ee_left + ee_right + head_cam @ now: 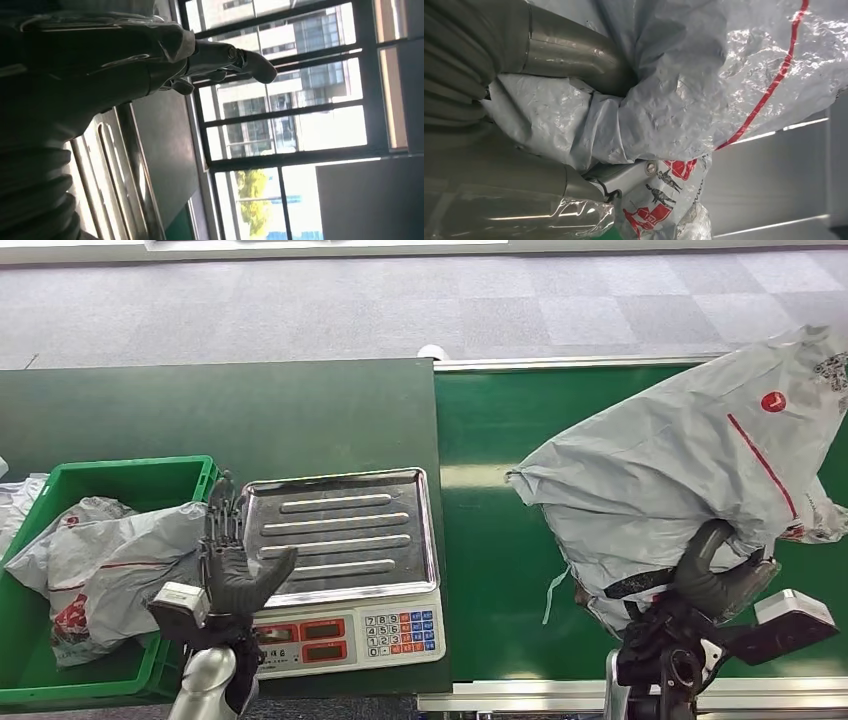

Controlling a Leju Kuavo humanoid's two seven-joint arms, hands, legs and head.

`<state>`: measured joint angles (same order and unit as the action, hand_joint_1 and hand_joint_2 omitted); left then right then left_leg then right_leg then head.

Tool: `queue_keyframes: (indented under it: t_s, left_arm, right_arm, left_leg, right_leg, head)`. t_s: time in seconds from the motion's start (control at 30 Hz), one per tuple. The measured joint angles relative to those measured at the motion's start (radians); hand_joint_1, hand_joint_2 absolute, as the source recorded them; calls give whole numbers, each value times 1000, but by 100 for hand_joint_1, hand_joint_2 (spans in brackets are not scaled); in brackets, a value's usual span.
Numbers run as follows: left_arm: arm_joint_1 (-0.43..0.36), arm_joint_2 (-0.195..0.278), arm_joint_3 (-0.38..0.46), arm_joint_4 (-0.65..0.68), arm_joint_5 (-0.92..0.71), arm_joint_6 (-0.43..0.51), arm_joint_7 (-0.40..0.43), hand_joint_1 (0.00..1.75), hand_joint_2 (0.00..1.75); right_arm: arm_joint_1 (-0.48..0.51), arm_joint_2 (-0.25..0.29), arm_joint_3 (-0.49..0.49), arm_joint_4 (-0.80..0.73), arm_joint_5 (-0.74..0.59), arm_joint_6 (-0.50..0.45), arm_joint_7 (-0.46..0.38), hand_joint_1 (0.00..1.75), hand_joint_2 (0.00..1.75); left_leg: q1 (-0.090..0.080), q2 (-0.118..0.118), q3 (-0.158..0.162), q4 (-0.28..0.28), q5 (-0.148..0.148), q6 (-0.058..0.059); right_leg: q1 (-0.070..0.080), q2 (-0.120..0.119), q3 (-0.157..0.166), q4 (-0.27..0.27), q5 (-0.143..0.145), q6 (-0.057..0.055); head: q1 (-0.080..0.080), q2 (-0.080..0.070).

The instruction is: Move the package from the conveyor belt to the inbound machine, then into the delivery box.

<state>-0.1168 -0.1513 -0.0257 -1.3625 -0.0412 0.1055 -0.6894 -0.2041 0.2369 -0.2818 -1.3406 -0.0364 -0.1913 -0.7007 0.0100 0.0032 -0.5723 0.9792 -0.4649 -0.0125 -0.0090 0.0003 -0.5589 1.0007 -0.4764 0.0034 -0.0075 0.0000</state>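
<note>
The package (668,475), a big grey plastic bag, is bunched in the right hand (718,580) and held over the belt (490,540). The scale (340,540) lies well off to that hand's left. The left hand (232,565) waits open, fingers apart, holding nothing, at the scale's near-left corner, beside the green box (30,590). The film looks slippery. It may slide out or drag on the belt edge in transit.
</note>
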Motion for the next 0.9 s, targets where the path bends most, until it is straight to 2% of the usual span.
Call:
queue_keyframes:
  t_s: [0.17,0.3,0.4,0.67,0.9]
  left_arm:
    - [21,-1,-18,-127,9,116,-5,0,175]
    - [26,1,-43,-225,16,200,-5,0,175]
    - [30,5,-57,-268,17,222,-5,0,175]
    - [8,24,-100,-307,39,258,-5,0,175]
    - [-19,27,-110,-299,47,243,-5,0,175]
  right_arm:
    - [-17,-29,120,-81,101,-89,0,175,175]
    - [-58,-83,261,-84,157,-90,0,167,175]
    - [-86,-108,326,-68,192,-82,0,173,175]
    - [-303,-168,508,244,389,43,5,175,175]
    - [-474,-173,668,510,526,106,48,175,175]
  left_leg:
    - [0,0,0,0,0,0]
    - [0,0,1,0,0,0]
    - [0,-1,0,0,0,0]
    - [0,1,1,0,1,1]
    - [0,1,1,0,1,1]
  right_leg:
    - [0,0,0,0,0,0]
    - [0,0,0,0,0,0]
    - [0,-1,1,0,0,0]
    - [0,0,1,0,1,0]
    - [0,0,1,0,1,0]
  head:
    - [0,0]
    - [0,0]
    - [0,0]
    - [0,0]
    - [0,0]
